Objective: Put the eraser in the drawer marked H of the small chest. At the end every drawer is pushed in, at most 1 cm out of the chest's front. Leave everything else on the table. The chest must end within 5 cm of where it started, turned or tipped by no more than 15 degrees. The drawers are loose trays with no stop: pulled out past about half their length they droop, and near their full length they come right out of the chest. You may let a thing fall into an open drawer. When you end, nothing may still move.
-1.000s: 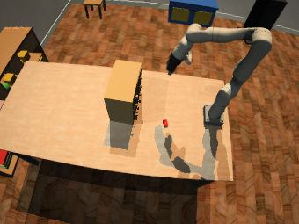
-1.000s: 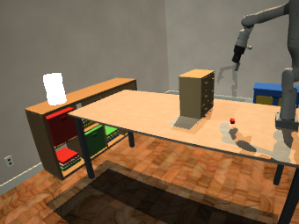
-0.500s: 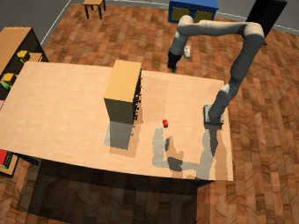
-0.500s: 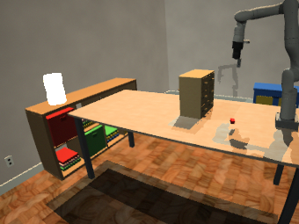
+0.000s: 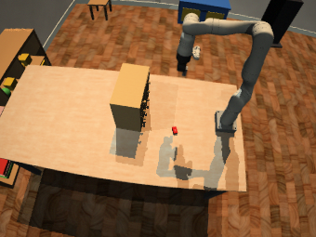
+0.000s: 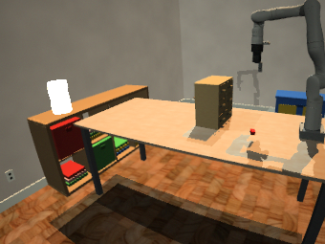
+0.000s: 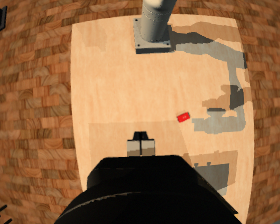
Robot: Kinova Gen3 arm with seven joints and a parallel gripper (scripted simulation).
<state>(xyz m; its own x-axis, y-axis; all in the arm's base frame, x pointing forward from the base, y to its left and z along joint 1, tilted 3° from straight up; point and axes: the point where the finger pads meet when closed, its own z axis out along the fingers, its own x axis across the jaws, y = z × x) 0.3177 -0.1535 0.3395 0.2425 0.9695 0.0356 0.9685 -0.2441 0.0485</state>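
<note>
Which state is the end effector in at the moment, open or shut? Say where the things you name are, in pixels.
The end effector (image 5: 184, 73) (image 6: 260, 67) (image 7: 140, 139) is shut: in the wrist view its two fingers meet, with nothing between them.

We see a small upright box-shaped chest of drawers (image 5: 131, 84) (image 6: 207, 103) with a golden-tan top and sides of darker brown, its drawer front dark, and a rectangular pale peach-beige wooden table top (image 5: 70, 110) (image 6: 158, 122) (image 7: 125, 90) with faint grain and grey shadows over it. On our small block-shaped eraser (image 5: 175, 130) (image 6: 252, 131) (image 7: 183, 117) we find bright red, on our jointed tubular arm (image 5: 251, 68) (image 6: 313, 36) (image 7: 155, 20) plain grey, on our two-finger gripper (image 5: 184, 72) (image 6: 260, 69) (image 7: 140, 139) black with pale grey finger pads, and on the wooden parquet floor (image 5: 279, 147) (image 6: 182, 194) (image 7: 35, 110) a patchwork of reddish-brown and orange-brown blocks
</note>
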